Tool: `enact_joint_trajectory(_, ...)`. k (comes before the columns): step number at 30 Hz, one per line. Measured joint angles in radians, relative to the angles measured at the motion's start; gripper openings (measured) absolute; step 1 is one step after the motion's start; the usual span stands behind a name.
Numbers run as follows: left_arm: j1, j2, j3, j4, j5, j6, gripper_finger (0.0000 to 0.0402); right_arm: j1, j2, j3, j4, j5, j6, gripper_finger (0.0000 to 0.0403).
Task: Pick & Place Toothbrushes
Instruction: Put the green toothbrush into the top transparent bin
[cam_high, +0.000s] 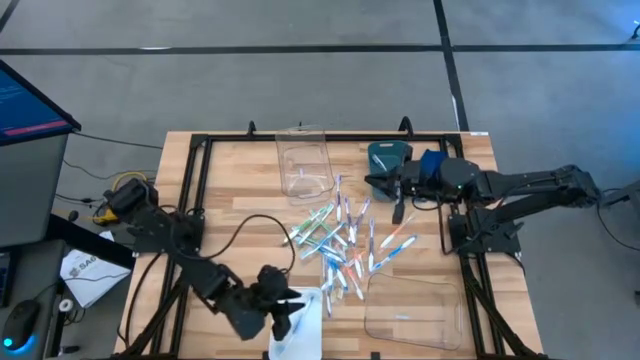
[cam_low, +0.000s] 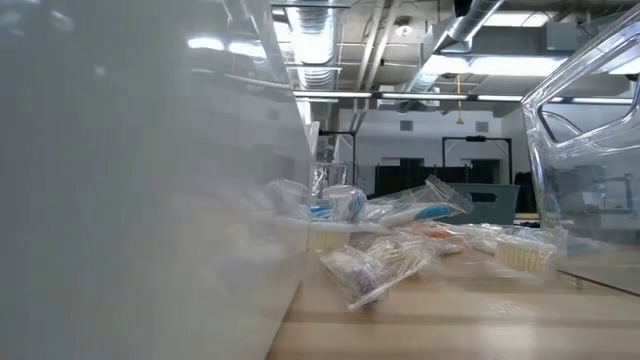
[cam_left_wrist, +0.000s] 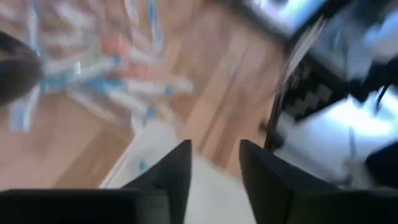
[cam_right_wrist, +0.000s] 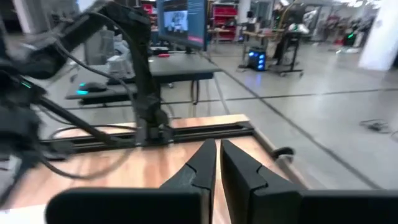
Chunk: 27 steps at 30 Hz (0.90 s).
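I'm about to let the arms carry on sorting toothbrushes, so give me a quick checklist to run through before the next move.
1. Left gripper over the white bin at the table's near edge: ok.
2. Left fingers apart with nothing between them: ok.
3. Toothbrush already in the white bin: ok.
4. Toothbrushes still piled mid-table, ready to pick: ok.
5. Right gripper shut, holding nothing, waiting by the far right of the pile: ok.
6. Clear tray at near right free of arms: ok.

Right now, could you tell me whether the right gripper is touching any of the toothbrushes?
Apart. In the high view the right gripper hangs beside the toothbrushes, bare wood showing between them; its wrist view shows only bare table under the shut fingers.
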Motion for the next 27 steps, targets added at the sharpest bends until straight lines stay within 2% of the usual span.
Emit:
enact_joint_trajectory(4, 0.04, 0.026, -0.022, 0.001, 0.14, 0.058, 0.0034, 0.056, 0.0, 0.0, -0.026, 0.0, 0.039, 0.0015)
enact_joint_trajectory(6, 0.054, 0.026, -0.037, 0.001, 0.206, 0.084, 0.001, 0.087, 0.0, 0.0, -0.041, 0.0, 0.063, 0.0016)
enact_joint_trajectory(14, 0.112, 0.026, -0.101, -0.013, 0.429, 0.116, 0.0001, 0.186, 0.0, 0.0, -0.085, 0.0, 0.119, 0.002)
enact_joint_trajectory(27, 0.201, 0.019, -0.166, -0.101, 0.509, 0.106, 0.0, 0.242, 0.0, 0.0, -0.164, 0.0, 0.175, 0.0012)
